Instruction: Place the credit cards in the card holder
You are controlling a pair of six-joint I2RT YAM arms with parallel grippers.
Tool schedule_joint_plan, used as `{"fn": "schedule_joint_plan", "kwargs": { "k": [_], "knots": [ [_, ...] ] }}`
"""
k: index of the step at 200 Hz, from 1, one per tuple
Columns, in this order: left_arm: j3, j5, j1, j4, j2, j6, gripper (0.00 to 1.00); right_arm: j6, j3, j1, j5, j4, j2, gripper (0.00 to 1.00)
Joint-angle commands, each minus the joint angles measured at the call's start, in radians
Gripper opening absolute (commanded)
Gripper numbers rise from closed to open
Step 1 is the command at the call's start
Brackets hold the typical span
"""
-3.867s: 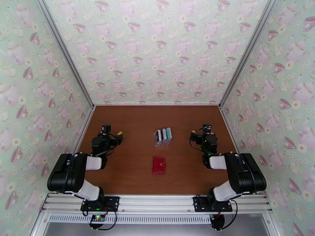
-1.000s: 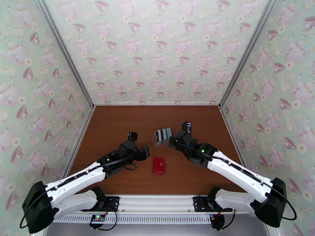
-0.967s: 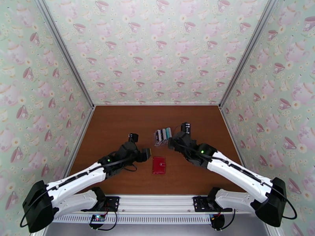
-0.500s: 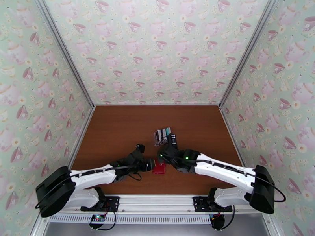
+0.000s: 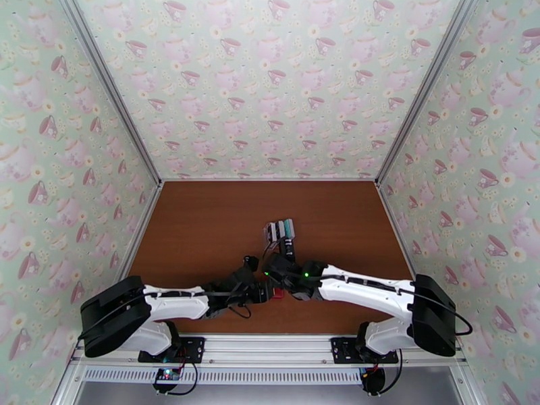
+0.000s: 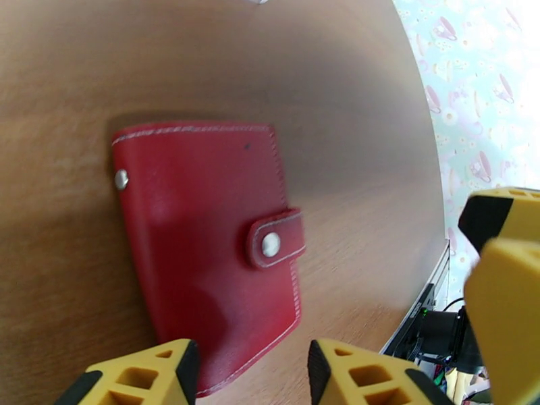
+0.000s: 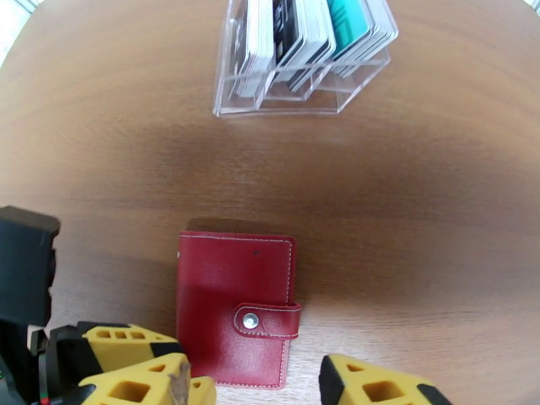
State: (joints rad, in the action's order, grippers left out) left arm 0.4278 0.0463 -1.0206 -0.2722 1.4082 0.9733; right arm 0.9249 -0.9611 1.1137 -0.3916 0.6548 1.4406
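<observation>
Stretched in low from the left, the white-and-black left arm, its yellow-fingered left gripper (image 6: 253,359) open, jaws parted to either side of the near edge of the small red leather-like folding card holder (image 6: 206,237); one fingertip overlapping that edge in the left wrist view, contact impossible to tell, the other just clear of it; flat on the brown wooden tabletop (image 5: 202,224), that card holder closed, its snap tab (image 6: 275,239) fastened over the right edge, a second metal stud (image 6: 121,178) near one corner; straight behind it and apart from it, a clear plastic slotted stand (image 7: 304,96) with the thin plastic credit cards (image 7: 297,25) upright in its slots, white and black ones leftward, a teal card (image 7: 347,18) rightward; from the right, the right gripper (image 7: 253,376), likewise open, yellow fingers spread wider than the card holder, nothing held, nose to nose with the left gripper in the top view.
</observation>
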Motion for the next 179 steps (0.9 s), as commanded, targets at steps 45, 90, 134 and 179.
{"fn": "schedule_joint_plan", "kwargs": {
  "k": [45, 90, 134, 179],
  "knots": [
    [-0.018, -0.063, -0.019, 0.075, -0.034, 0.018, 0.42, 0.004, -0.053, 0.005, 0.026, -0.001, 0.116, 0.43],
    [-0.031, -0.074, -0.019, 0.05, -0.003, 0.028, 0.41, -0.032, -0.105, -0.006, 0.046, 0.0, 0.184, 0.41],
    [-0.044, -0.083, -0.019, 0.03, 0.01, 0.027, 0.44, -0.034, -0.108, -0.029, 0.091, -0.007, 0.228, 0.38],
    [-0.054, -0.075, -0.019, -0.008, 0.034, 0.034, 0.46, -0.021, -0.099, -0.029, 0.127, -0.009, 0.254, 0.35]
  ]
}}
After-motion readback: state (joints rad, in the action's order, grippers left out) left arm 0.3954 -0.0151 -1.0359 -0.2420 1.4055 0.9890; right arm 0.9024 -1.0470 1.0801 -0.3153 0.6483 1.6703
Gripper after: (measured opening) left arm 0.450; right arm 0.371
